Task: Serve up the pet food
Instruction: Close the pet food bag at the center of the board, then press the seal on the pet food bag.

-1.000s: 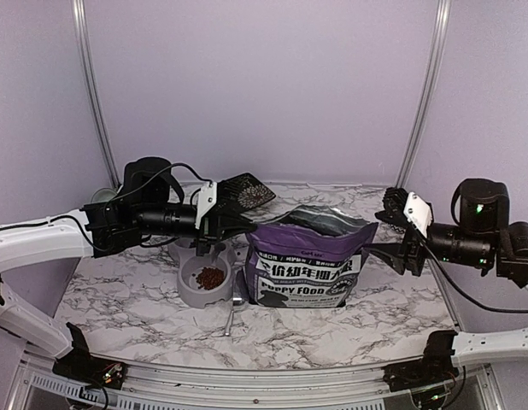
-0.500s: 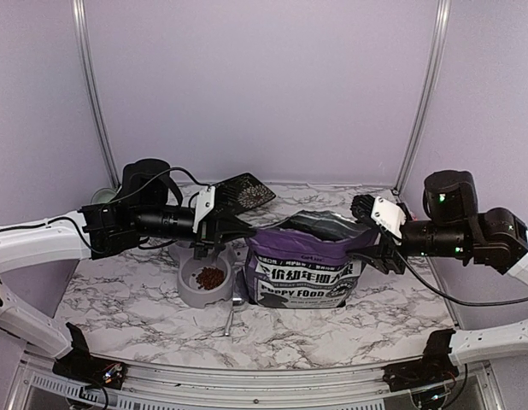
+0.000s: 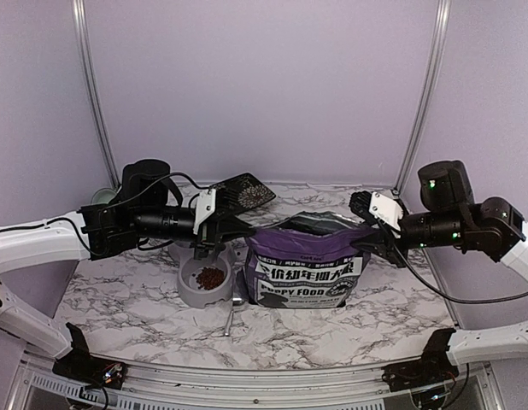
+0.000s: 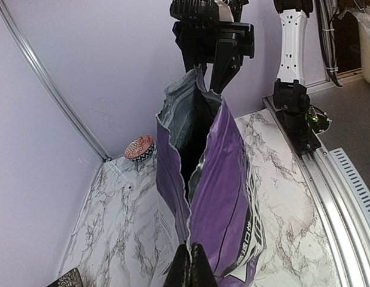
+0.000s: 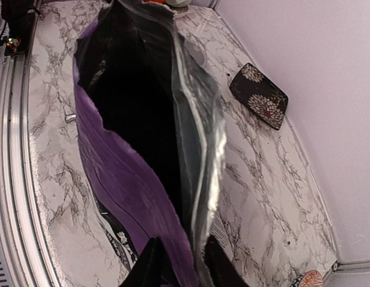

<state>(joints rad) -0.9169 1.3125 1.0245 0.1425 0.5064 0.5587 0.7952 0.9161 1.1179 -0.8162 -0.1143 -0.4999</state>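
The purple-and-white bag stands upright in the middle of the table with its mouth open. My left gripper is shut on the bag's left top edge; in the left wrist view the fingertips pinch the torn purple rim of the bag. My right gripper straddles the bag's right top corner. One of its fingers is on the purple wall side of the bag and the other on the silver lining side, with a gap still showing. A heap of pet food lies in the grey double bowl.
A shiny metal scoop lies on the marble in front of the bowl. A black flowered dish sits at the back. A small red patterned bowl stands in the far right corner by the wall.
The right arm has swung left to the bag's right top corner and its jaws have narrowed around it. The left gripper has kept its hold on the left edge.
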